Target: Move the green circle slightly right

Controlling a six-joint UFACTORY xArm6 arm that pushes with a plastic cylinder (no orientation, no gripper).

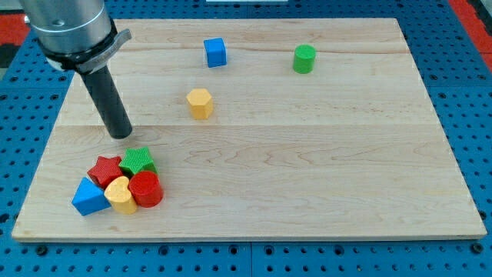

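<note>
- The green circle [304,58] is seen standing alone near the view's top right of the table [307,169], well apart from every other block.
- The tool is a plain rod with nothing to spread or pinch; my tip [121,135] rests at the view's left, just above the green star [137,161] in the cluster, touching no block.
- A path is best taken between the yellow hexagon [200,103] and the blue cube [216,52], or below both, so that neither is knocked.
- The tip should be set just left of the green circle, level with its middle.
- Only a short, slow push toward the view's right is called for; an off-centre contact would probably turn it aside.
</note>
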